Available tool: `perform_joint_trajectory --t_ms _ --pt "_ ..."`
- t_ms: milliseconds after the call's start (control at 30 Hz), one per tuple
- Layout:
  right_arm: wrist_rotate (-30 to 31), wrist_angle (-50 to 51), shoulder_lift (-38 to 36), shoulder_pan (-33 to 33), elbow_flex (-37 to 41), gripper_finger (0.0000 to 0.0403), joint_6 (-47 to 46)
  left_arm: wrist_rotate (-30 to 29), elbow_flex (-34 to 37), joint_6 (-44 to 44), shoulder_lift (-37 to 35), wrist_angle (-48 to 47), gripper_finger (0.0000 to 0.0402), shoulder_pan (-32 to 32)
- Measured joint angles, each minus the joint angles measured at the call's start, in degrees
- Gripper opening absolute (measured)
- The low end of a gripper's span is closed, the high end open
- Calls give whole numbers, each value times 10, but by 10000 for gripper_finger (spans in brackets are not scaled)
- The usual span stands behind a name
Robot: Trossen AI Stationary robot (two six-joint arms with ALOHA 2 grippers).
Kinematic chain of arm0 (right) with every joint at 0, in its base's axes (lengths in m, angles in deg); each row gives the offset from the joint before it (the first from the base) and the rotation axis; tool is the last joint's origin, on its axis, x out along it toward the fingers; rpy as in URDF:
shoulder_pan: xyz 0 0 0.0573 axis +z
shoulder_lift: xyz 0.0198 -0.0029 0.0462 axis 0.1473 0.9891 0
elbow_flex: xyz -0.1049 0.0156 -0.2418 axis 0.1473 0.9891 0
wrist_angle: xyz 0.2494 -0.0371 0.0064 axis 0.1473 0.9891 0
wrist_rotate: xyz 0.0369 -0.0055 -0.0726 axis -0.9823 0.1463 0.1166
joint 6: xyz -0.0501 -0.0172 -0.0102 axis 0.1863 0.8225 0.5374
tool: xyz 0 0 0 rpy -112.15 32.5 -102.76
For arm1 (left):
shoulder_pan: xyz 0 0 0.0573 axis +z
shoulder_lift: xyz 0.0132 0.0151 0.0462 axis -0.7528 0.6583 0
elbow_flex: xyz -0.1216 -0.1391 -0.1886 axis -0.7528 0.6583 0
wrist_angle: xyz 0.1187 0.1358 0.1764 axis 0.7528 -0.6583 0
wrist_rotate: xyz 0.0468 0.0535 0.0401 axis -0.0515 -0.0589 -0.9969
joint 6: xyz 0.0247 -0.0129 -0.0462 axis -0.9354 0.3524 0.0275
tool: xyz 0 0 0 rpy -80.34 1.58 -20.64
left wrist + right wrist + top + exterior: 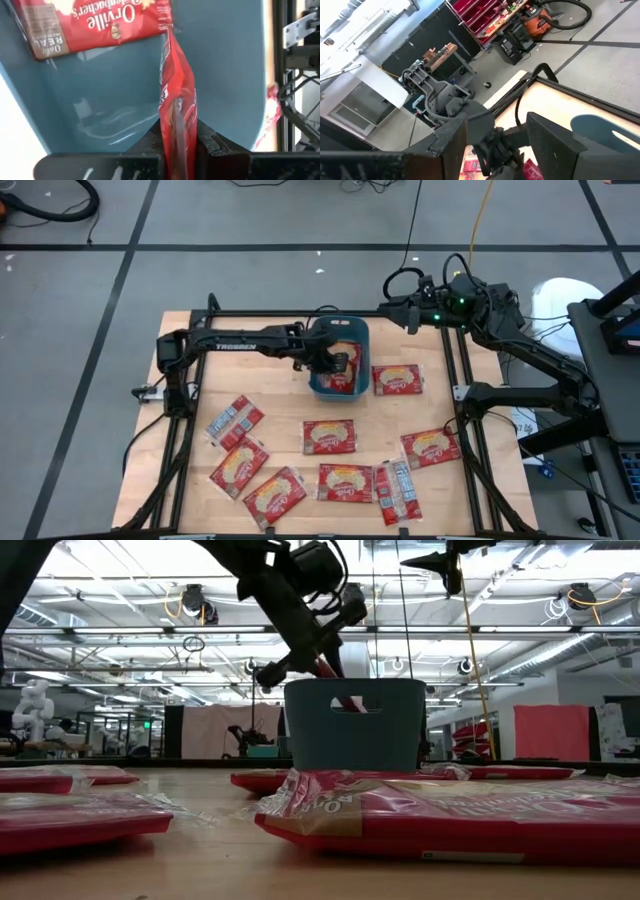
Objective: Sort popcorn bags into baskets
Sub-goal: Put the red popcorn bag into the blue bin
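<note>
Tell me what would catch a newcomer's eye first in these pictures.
The left gripper hangs over the blue basket near the table's far edge, pinching a red popcorn bag edge-on, with another bag already inside. More bags lie scattered across the wooden table, while the right gripper waits open at the far right corner.

We see the left gripper point(341, 364) over the blue basket point(322, 387) holding a popcorn bag; eight red bags point(329, 436) lie on the table point(180, 510).

Overhead looks down; low level; both share basket point(338, 358).
</note>
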Motion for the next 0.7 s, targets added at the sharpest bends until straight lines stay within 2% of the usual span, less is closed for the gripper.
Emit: perform_joint_trajectory --t_ms 200,700 --pt "-10 0 0 0 0 198 7 9 -1 22 11 37 33 -3" --pt "-12 3 0 0 0 198 30 5 0 29 14 11 42 -4"
